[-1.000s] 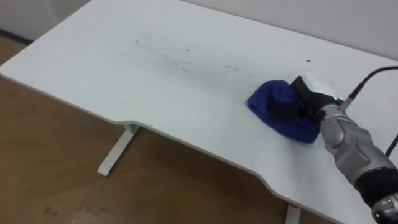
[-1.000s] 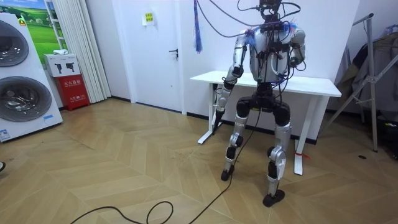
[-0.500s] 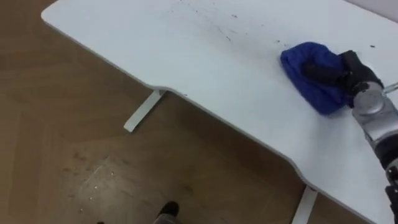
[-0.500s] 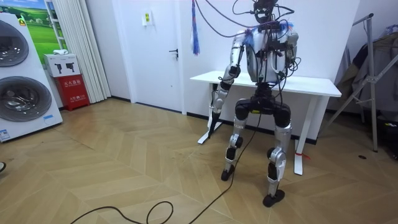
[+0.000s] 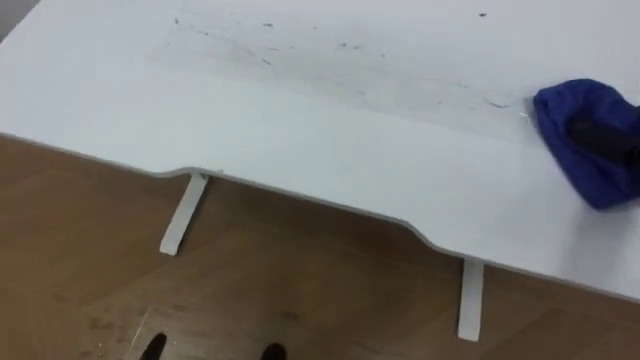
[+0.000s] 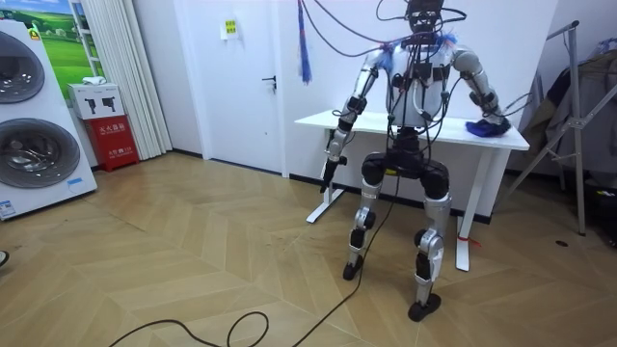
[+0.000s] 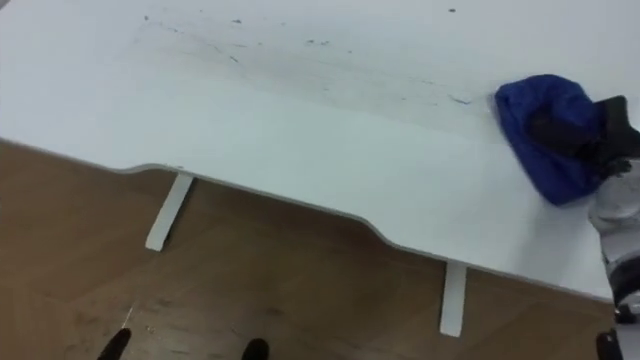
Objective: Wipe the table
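Looks down on a white table (image 5: 300,130) above a wooden floor (image 5: 80,270). Has a crumpled blue cloth (image 7: 540,150) on the tabletop near the right end, a little back from the front edge. Rests on that cloth with the right hand (image 7: 610,128), dark fingers (image 7: 560,130) curled into the folds and gripping it, silver wrist trailing toward the lower right. Shows faint dark specks and streaks (image 5: 345,45) across the far part of the tabletop, to the left of the cloth and apart from it. Shows two white table legs (image 5: 180,215) under the front edge.

From across the room: stands upright on both feet at the table's long front side, back to the camera. Stretches the right arm out to the room view's right, down to the cloth at that end of the table. Hangs the left hand (image 6: 331,162) lower than the tabletop, by the table's end at the room view's left; too small to tell whether open or closed. Includes stacked washing machines (image 6: 29,116), a red cabinet (image 6: 111,130) and a white door (image 6: 241,77) at the room view's left.
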Controlling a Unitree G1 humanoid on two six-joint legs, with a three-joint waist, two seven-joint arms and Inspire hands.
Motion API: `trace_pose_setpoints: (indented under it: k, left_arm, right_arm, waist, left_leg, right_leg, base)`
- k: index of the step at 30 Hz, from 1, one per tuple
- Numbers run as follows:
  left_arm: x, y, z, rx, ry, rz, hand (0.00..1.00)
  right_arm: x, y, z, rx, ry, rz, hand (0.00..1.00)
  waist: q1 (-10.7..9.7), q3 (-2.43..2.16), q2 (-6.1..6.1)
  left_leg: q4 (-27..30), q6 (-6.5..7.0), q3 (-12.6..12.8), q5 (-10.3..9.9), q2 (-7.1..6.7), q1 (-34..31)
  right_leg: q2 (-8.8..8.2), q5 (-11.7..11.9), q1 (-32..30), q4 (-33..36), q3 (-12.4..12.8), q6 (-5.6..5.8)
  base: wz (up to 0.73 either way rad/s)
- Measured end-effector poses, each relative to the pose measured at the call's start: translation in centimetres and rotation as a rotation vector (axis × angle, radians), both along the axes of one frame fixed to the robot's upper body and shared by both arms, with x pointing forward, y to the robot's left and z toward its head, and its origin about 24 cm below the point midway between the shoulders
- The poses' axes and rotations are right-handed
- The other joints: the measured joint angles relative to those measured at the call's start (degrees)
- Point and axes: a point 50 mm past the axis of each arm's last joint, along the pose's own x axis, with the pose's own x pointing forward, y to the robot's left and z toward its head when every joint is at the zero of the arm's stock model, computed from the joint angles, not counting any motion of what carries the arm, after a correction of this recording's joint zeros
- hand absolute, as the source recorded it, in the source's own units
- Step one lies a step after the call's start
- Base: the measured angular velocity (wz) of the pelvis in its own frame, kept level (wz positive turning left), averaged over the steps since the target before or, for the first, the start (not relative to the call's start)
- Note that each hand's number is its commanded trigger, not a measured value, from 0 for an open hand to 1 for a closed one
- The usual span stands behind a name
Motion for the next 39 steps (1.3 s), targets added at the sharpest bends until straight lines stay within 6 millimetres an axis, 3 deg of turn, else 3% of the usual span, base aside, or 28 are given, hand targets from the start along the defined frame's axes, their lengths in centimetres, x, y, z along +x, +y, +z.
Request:
trace_pose_setpoints:
  k: [3,6,14,15,16,17,18,23,26,29,32,36,39]
  left_arm:
    - [-0.2,0.0,-0.1,-0.006,0.011,0.0,0.0]
    - [-0.6,0.2,-0.2,-0.007,0.028,0.003,0.0]
    - [-0.7,0.3,-0.2,-0.008,0.037,0.0,0.0]
    - [-0.4,0.4,-0.1,-0.004,0.03,-0.002,0.0]
    - [-0.3,0.4,-0.1,-0.002,0.023,-0.003,0.0]
    - [0.0,0.5,0.1,-0.001,0.005,-0.01,0.0]
    - [0.2,0.5,0.1,-0.001,-0.006,-0.015,0.0]
    - [0.9,0.4,0.3,-0.003,-0.032,-0.026,0.0]
    - [1.2,0.1,0.3,-0.009,-0.04,-0.033,0.0]
    - [1.2,-0.2,0.1,-0.018,-0.034,-0.029,0.0]
    - [1.2,-0.3,0.1,-0.018,-0.032,-0.026,0.0]
    - [1.7,-0.3,0.3,-0.017,-0.053,-0.029,0.0]
    - [1.5,-0.6,0.2,-0.025,-0.049,-0.025,0.0]
  right_arm:
    - [-1.1,-1.6,0.3,-0.019,0.009,-0.069,1.0]
    - [-1.3,-1.7,0.4,-0.035,0.018,-0.074,1.0]
    - [-0.3,-0.4,1.3,-0.233,0.046,0.039,1.0]
    - [0.2,0.1,1.5,-0.277,0.05,0.077,0.8]
    - [0.4,0.4,1.7,-0.297,0.053,0.094,0.5]
    - [0.9,1.1,1.9,-0.337,0.05,0.133,0.09]
    - [1.4,2.2,1.8,-0.373,0.05,0.179,0.0]
    - [3.0,7.4,1.4,-0.427,-0.011,0.377,0.0]
    - [2.7,9.8,-0.4,-0.389,0.013,0.46,0.0]
    - [2.8,11.9,-0.6,-0.354,0.013,0.546,0.0]
    - [2.7,12.6,-1.0,-0.329,0.022,0.565,0.0]
    - [1.1,13.0,-3.6,-0.281,0.089,0.56,0.0]
    - [-0.7,12.6,-5.6,-0.246,0.153,0.546,0.0]
  waist:
    - [-0.26,0.41,-0.55]
    - [-1.34,0.8,-1.15]
    - [-1.26,0.76,-1.37]
    - [-1.22,0.79,-1.44]
    - [-1.25,0.79,-1.43]
    - [-1.31,0.83,-1.5]
    - [-1.31,0.92,-1.66]
    - [-1.37,1.24,-2.47]
    - [-1.07,1.09,-3.07]
    - [-1.18,1.05,-3.15]
    - [-1.36,0.91,-3.48]
    - [-1.59,0.2,-4.44]
    - [-1.69,0.2,-4.23]
  left_leg:
    - [-0.45,0.1,1.13,0.07,0.05,-0.02]
    - [-0.55,0.12,1.12,0.08,0.0,-0.11]
    - [-1.22,0.14,3.08,0.08,0.23,0.77]
    - [-1.6,0.14,3.5,0.08,0.41,1.22]
    - [-1.59,0.14,3.68,0.08,0.52,1.27]
    - [-1.65,0.13,4.09,0.07,0.72,1.52]
    - [-2.06,0.12,4.64,0.07,0.82,2.32]
    - [-3.97,0.12,6.49,0.08,0.9,5.63]
    - [-4.58,0.12,7.19,0.07,0.83,8.08]
    - [-4.87,0.12,7.64,0.07,0.83,10.15]
    - [-5.67,0.11,8.24,0.06,0.78,12.89]
    - [-5.85,0.01,8.25,-0.41,0.63,15.77]
    - [-5.86,0.08,8.22,-0.74,0.38,17.77]
  right_leg:
    - [0.0,0.03,-1.02,-0.05,1.37,-0.05]
    - [0.0,0.02,-1.04,-0.23,1.27,-0.04]
    - [0.08,0.04,-1.0,-0.71,2.36,-0.02]
    - [0.17,0.05,-1.01,-0.71,2.72,-0.04]
    - [0.23,0.06,-1.04,-0.71,2.86,-0.06]
    - [0.33,0.11,-1.02,-0.72,3.11,-0.14]
    - [0.4,0.11,-0.84,-0.67,3.65,-0.14]
    - [0.37,0.18,1.28,-1.37,4.94,0.01]
    - [0.37,-0.01,3.74,-2.17,4.45,0.35]
    - [0.33,-0.31,5.63,-2.16,4.35,0.71]
    - [0.19,-0.66,8.23,-2.46,4.18,0.77]
    - [0.22,-0.92,11.9,-3.59,3.45,0.92]
    - [0.23,-0.97,14.26,-4.24,3.61,1.0]
  base:
    - [-0.16]
    - [-0.02]
    - [-0.06]
    - [-0.18]
    - [-0.16]
    - [-0.17]
    - [-0.19]
    - [-0.15]
    - [0.05]
    - [0.0]
    - [0.01]
    - [0.07]
    - [0.0]
